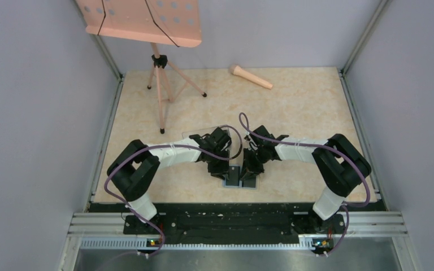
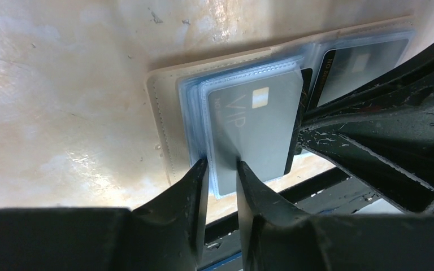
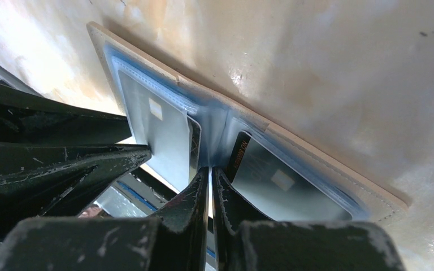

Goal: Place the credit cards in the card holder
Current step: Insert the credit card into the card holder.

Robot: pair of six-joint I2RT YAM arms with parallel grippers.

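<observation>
**Inspector:** Where is the holder?

**Assistant:** The beige folding card holder with light blue clear sleeves (image 2: 161, 118) lies open and flat at the middle of the bench's (image 1: 294, 107) near edge. A grey VIP card with a chip (image 2: 254, 130) sits in the half under the left claw. A dark card (image 3: 277, 180) sits in the other half.

**Inspector:** State of the claws?

**Assistant:** The left claw (image 2: 220, 166) is part open, its tips either side of the grey card's near edge, and no clamp is evident. The right claw (image 3: 211, 172) is closed at the centre fold, with nothing seen held.

**Inspector:** Recommendation?

**Assistant:** In my judgement the grey card is being seated. Push it along the sleeve at a shallow angle. The right claw should pin the fold so the holder cannot slide off the edge.

**Inspector:** Arm pose?

**Assistant:** Both elbows are out wide, the forearms converge, the wrists are tipped down, and the claws are side by side.
</observation>
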